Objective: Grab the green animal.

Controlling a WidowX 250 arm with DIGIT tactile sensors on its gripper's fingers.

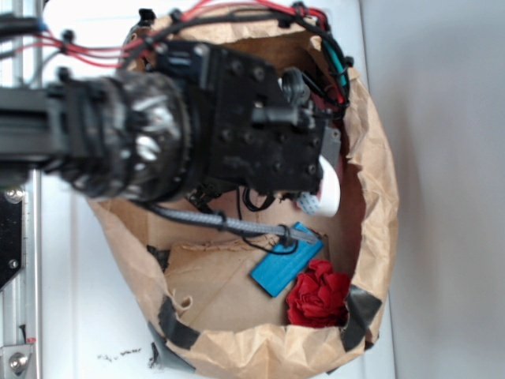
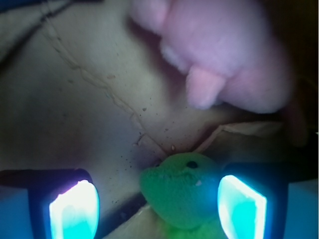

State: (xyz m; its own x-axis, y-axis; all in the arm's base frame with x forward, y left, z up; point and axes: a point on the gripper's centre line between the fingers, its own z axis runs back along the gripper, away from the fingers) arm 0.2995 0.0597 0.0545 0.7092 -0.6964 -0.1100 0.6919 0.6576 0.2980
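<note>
A: Where does the green animal (image 2: 180,189) sit?

B: In the wrist view it lies on the brown paper floor of the paper bag (image 1: 379,197), low in the frame, between the two glowing fingers (image 2: 75,211). Its rounded green part with a small dark eye faces up. It is closer to the right-hand pad than to the left-hand one.

A: And the claw?

B: The gripper (image 2: 158,209) stands wide, its fingers well apart, one on each side of the green animal. The right-hand pad looks just beside the toy, perhaps touching; I cannot tell which. The left-hand pad is clearly apart from it, with bare paper between.

A: What else is near the green animal?

B: Above it in the wrist view, a pink plush animal (image 2: 224,55) lies on the same paper, blurred, with one stubby limb pointing down towards the green animal. The two toys do not touch.

A: What does the exterior view give?

B: The black arm (image 1: 181,134) reaches into the paper bag and hides the green animal completely. Past the arm, on the bag's floor, lies a blue block (image 1: 286,267), and just beside it a red crumpled cloth (image 1: 318,294) against the bag's wall. A white object (image 1: 330,189) shows at the arm's edge; I cannot tell what it is.
</note>
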